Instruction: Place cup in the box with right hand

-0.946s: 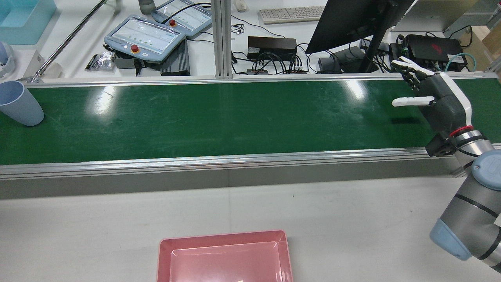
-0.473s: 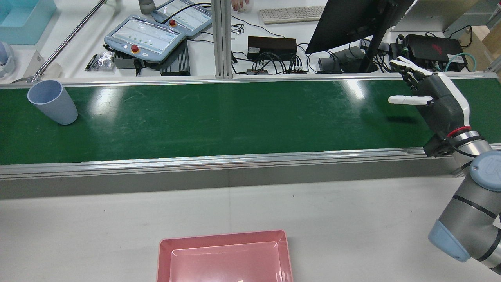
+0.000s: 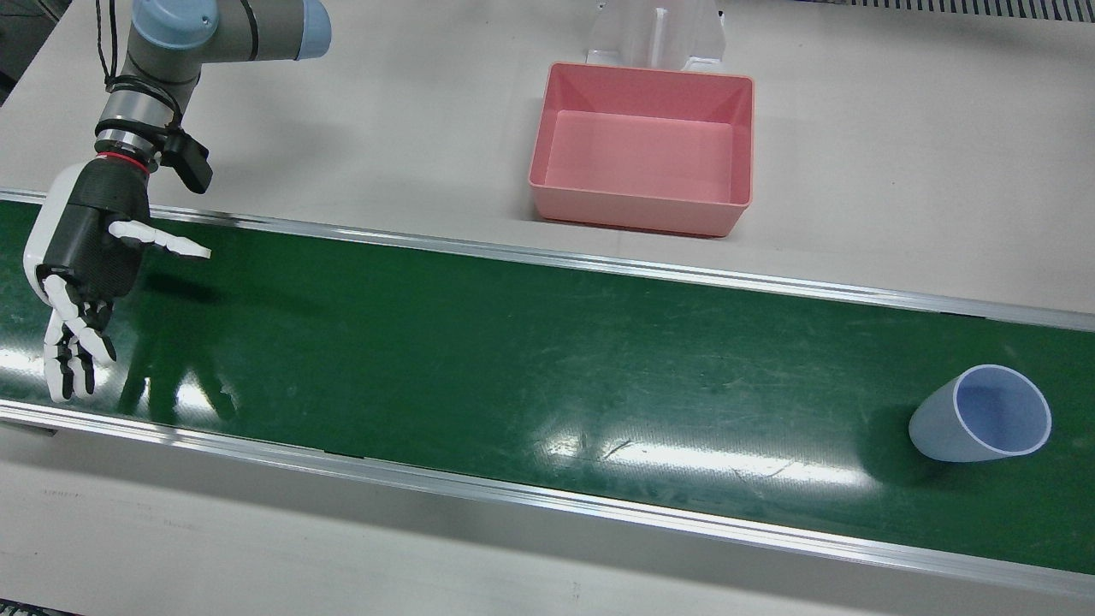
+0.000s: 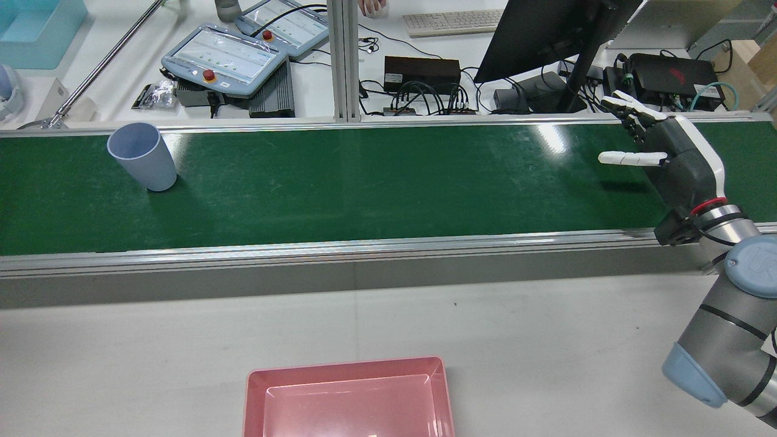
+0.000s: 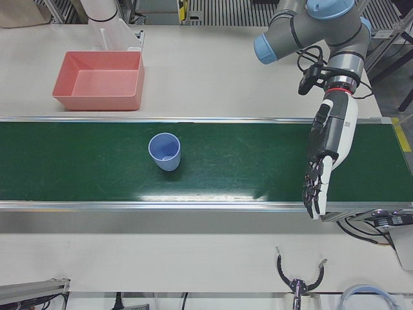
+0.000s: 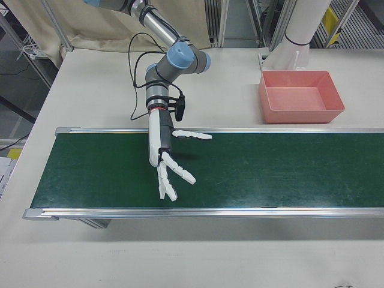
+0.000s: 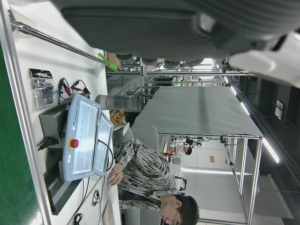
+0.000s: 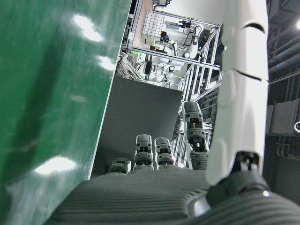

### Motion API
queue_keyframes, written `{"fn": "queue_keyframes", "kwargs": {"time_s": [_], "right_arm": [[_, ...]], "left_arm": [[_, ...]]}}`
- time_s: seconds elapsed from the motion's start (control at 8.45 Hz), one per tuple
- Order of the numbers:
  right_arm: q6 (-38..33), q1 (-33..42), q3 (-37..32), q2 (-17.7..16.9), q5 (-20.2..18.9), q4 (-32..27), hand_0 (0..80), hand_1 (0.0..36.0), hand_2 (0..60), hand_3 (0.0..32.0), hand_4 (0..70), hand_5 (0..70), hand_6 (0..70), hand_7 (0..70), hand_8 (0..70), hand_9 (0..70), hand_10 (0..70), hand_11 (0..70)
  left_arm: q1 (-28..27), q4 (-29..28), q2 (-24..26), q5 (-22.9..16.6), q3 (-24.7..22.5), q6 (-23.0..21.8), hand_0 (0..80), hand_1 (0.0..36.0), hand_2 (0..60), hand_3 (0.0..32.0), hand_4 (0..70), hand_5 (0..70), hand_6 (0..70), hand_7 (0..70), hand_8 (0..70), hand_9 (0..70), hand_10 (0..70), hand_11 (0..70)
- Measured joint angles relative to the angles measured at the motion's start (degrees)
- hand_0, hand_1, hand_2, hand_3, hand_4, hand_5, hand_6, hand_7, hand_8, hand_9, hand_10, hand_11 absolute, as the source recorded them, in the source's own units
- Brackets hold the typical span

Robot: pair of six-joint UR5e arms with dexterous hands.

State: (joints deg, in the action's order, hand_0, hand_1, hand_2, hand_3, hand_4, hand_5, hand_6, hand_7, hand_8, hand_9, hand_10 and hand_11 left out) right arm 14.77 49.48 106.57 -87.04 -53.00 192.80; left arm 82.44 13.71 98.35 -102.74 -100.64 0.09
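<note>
While the cup (image 4: 143, 156) stands well apart, right hand (image 4: 671, 156) fingers (image 4: 625, 158) spread, empty.

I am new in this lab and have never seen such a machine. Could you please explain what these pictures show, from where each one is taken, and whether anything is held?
The machine is two robot arms, each ending in a hand with fingers. All pictures show one moment. The rear view looks from behind the robot, and three front views face it from the opposite side. The last two come from cameras on the hands, so they lie sideways.

A green belt crosses the station. One blue cup stands upright on it. An empty pink box sits on the white table beside the belt.

The right hand hovers open over the belt, far from the cup. The left hand, seen only in the left-front view, is also open above the belt. Nothing is held.
</note>
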Motion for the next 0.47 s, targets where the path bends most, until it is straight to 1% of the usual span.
{"fn": "queue_keyframes", "kwargs": {"time_s": [0.12,0.35,0.47], "right_arm": [[0.0,-0.2,-0.1,0.1,0.0,0.0,62.5,17.9,1.3,0.0,13.8,8.1,5.6,16.8,9.1,16.3,2.8,6.5],[0.1,-0.5,-0.2,0.2,0.0,-0.1,62.8,19.6,2.4,0.0,11.7,8.2,5.7,17.1,9.2,16.5,2.7,6.5],[0.1,-0.6,-0.2,0.2,0.0,-0.1,65.1,18.6,1.3,0.0,12.7,8.2,5.7,16.7,9.1,16.3,2.6,6.4]], "left_arm": [[0.0,0.0,0.0,0.0,0.0,0.0,0.0,0.0,0.0,0.0,0.0,0.0,0.0,0.0,0.0,0.0,0.0,0.0],[0.0,0.0,0.0,0.0,0.0,0.0,0.0,0.0,0.0,0.0,0.0,0.0,0.0,0.0,0.0,0.0,0.0,0.0],[0.0,0.0,0.0,0.0,0.0,0.0,0.0,0.0,0.0,0.0,0.0,0.0,0.0,0.0,0.0,0.0,0.0,0.0]]}}
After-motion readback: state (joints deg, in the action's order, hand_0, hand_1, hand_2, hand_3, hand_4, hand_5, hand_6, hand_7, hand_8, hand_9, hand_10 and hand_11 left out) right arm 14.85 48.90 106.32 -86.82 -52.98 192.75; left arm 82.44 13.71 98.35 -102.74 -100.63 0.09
